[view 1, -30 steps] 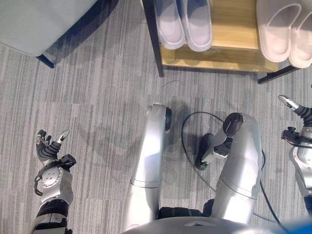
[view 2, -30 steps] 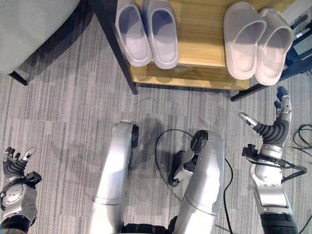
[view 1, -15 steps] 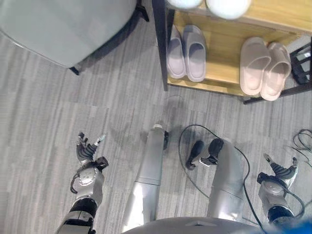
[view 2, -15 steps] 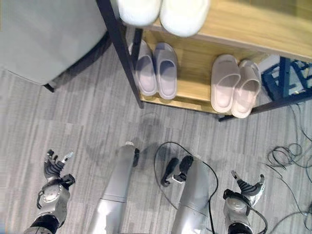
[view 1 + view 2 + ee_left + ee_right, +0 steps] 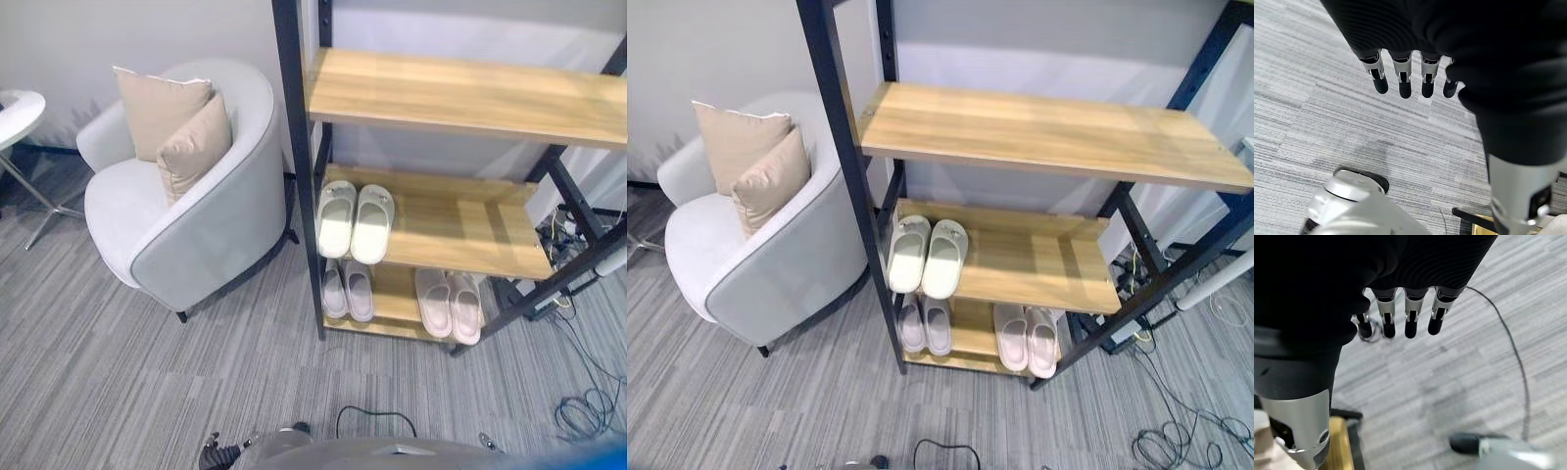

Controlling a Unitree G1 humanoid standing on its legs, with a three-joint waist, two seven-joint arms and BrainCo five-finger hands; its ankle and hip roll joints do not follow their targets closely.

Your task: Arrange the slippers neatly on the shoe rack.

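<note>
Shoe rack [image 5: 297,176] w/ black frame stands beside a grey armchair [image 5: 186,215] that carries two beige cushions [image 5: 176,132]. Three wooden shelves. Top shelf [image 5: 1048,132] bare. Mid shelf holds one white pair [image 5: 355,220] at its left end, side by side, toes to the back, rest of the board free. Bottom shelf holds two pairs: a pale lilac pair [image 5: 347,290] at left, under the white ones, and a pinkish pair [image 5: 449,305] toward the right, well apart from the lilac. All three pairs sit paired up and roughly square to the shelf edge.

No slippers visible on the carpet [image 5: 118,372] in front of the rack, as far as the head views reach.

Left hand [image 5: 1405,73]: fingers hanging straight and relaxed, slightly spread, over the carpet, holding nothing. Right hand [image 5: 1400,313]: same, fingers loose and straight, empty, over the carpet.

Judgement: task looks done or v. near done; every slipper in sight is on the rack, hands free. Left to do, at most: check for strays outside the views, maybe nudge the pinkish pair, which sits a bit askew.
</note>
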